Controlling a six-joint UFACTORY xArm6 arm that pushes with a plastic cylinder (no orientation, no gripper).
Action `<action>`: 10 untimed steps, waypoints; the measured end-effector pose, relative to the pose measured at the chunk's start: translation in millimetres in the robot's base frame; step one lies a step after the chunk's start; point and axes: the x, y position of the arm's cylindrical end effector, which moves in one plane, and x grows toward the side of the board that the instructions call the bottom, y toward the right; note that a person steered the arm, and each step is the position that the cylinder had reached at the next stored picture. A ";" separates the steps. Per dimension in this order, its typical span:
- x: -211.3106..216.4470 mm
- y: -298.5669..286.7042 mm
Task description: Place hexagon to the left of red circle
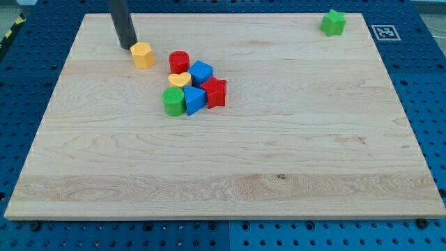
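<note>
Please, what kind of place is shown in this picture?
Probably a robotics lab bench, not a home. A wooden board lies on a blue perforated table, with a printed marker tag at its corner. My tip rests beside the yellow hexagon, at the view's left of the red circle.

rod (120, 17) — top cut off

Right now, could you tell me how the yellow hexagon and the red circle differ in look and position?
The yellow hexagon has flat sides, while the red circle is a round cylinder. The hexagon stands apart from the other blocks, right beside my tip, which sits at its upper left; the red circle is the top of the cluster, beside the yellow heart and a blue block. Both rest upright on the wooden board.
</note>
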 end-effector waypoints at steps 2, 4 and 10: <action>33.5 27.7; 34.8 24.0; 52.0 23.2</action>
